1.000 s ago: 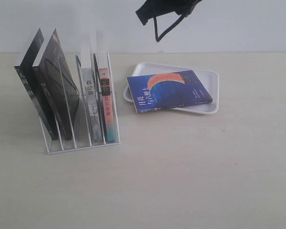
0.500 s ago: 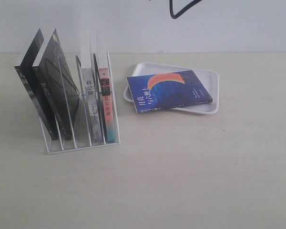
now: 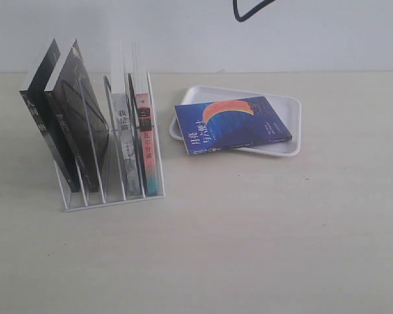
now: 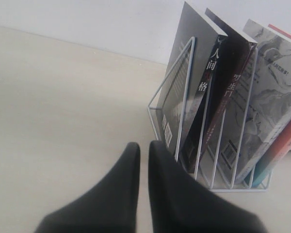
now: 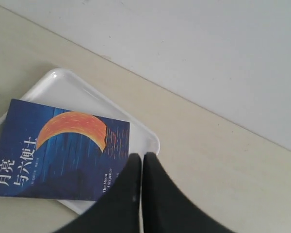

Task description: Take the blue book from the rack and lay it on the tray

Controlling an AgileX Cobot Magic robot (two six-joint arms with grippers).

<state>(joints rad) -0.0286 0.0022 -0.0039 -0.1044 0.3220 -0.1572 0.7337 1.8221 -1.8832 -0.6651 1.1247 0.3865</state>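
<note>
— Holding anything, either gripper?
— No: right gripper [image 5: 141,158] and left gripper [image 4: 144,148] both pinched shut, empty. The book [image 3: 232,123] lies on the tray [image 3: 291,124], overhanging its left edge. The right gripper has left the exterior view.

Bright even light, soft faint shadows, mild blur, no glare

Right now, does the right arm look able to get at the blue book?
Probably yes. The blue book lies flat and uncovered on the tray, and the right hand hangs shut above it with nothing between.
</note>
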